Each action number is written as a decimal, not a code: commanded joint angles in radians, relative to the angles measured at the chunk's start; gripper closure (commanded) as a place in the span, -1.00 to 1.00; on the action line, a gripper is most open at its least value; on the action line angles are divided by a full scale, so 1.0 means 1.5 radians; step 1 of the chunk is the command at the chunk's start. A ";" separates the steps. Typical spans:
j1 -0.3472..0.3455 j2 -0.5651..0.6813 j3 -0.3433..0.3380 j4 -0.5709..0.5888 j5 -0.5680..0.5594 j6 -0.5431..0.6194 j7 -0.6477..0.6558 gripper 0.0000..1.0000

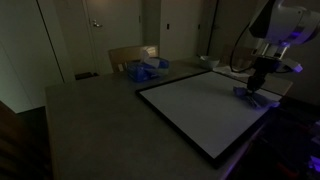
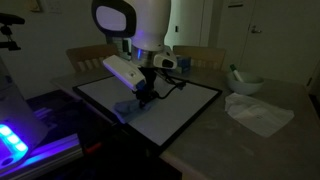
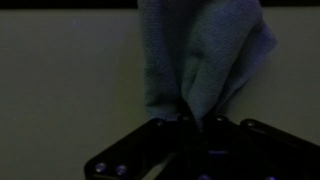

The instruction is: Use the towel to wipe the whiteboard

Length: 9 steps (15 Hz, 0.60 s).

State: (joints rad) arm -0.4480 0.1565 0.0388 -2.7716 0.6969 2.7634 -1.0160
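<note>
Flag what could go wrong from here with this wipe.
1. The gripper is shut on only a bunched part near the middle of the towel. Drag across the whiteboard could pull it free.
2. In both exterior views the towel sits near an edge of the whiteboard, so an outward stroke might run off it.

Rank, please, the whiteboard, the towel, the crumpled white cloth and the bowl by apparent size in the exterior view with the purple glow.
1. whiteboard, by far the largest.
2. crumpled white cloth.
3. bowl and towel: they look alike in this dim light, so I have left them unranked.
</note>
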 commanded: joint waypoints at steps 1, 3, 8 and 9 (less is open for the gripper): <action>0.035 0.048 0.023 -0.003 -0.009 0.033 0.003 0.94; 0.046 0.055 0.023 -0.001 -0.017 0.068 0.004 0.94; 0.071 0.099 0.013 0.030 -0.058 0.129 0.028 0.94; 0.074 0.110 0.011 0.039 -0.061 0.137 0.037 0.94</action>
State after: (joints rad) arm -0.3564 0.1656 0.0551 -2.7786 0.6227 2.8734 -0.9786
